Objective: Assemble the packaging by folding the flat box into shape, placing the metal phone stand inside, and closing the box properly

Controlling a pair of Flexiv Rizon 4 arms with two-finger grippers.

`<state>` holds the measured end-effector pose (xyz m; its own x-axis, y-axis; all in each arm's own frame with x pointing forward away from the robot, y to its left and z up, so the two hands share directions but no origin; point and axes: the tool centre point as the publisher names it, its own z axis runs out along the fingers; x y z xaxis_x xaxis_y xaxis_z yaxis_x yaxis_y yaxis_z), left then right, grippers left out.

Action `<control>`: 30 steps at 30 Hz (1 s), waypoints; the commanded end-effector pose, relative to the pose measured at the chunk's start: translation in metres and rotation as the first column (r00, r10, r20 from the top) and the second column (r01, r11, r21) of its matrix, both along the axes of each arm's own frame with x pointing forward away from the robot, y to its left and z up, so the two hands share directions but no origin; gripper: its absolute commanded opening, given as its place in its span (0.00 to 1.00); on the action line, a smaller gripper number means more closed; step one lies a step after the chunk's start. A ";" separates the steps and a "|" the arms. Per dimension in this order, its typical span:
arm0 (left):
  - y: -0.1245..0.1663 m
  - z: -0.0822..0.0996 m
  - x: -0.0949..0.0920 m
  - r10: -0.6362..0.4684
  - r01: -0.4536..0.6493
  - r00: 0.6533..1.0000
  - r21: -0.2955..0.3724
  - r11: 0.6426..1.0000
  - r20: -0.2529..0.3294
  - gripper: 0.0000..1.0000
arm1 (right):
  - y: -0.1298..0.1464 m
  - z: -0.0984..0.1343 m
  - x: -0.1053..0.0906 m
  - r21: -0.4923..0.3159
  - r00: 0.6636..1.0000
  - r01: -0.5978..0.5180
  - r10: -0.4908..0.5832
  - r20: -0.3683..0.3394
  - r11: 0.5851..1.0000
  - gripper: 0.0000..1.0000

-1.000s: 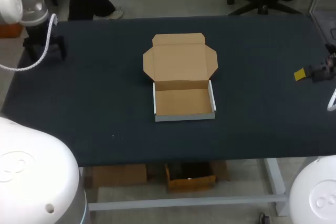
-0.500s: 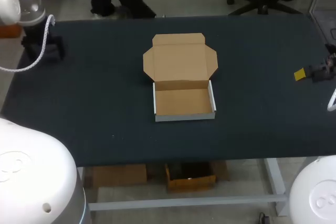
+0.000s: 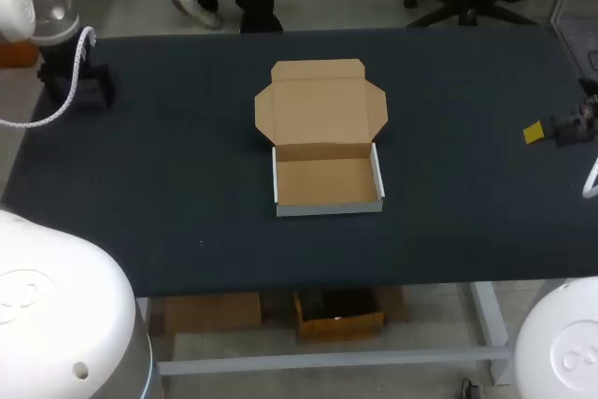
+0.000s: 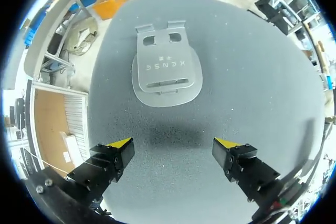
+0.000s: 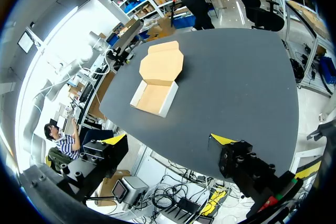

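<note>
The cardboard box [image 3: 322, 142] lies mid-table, its tray [image 3: 327, 184] folded up with white outer walls and its lid [image 3: 320, 105] spread flat behind it. In the right wrist view the box [image 5: 157, 77] is far ahead of my open right gripper [image 5: 168, 140], which hangs off the table's right edge [image 3: 551, 130]. The grey metal phone stand [image 4: 167, 69] lies flat on the dark table just ahead of my open left gripper [image 4: 173, 148], with nothing between the fingers. That gripper is at the table's far left corner [image 3: 79, 86], and the stand does not show in the head view.
The dark table top [image 3: 187, 165] is bare around the box on all sides. A white cable [image 3: 56, 109] hangs from my left arm over the far left corner.
My left arm has shifted very slightly at the far left corner. The box and my right arm have not moved.
</note>
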<state>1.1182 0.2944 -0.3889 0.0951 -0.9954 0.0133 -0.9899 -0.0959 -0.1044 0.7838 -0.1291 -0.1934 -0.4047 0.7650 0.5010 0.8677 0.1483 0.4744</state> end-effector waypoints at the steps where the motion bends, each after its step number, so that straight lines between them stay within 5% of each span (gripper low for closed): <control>1: 0.002 -0.001 0.005 -0.009 0.009 1.000 -0.003 1.000 -0.008 1.00 | -0.001 0.001 -0.001 0.001 1.000 -0.002 0.002 -0.002 1.000 1.00; 30: 0.010 -0.004 0.028 0.014 -0.014 1.000 0.012 1.000 -0.007 1.00 | -0.001 0.001 -0.001 0.001 1.000 -0.002 0.002 -0.002 1.000 1.00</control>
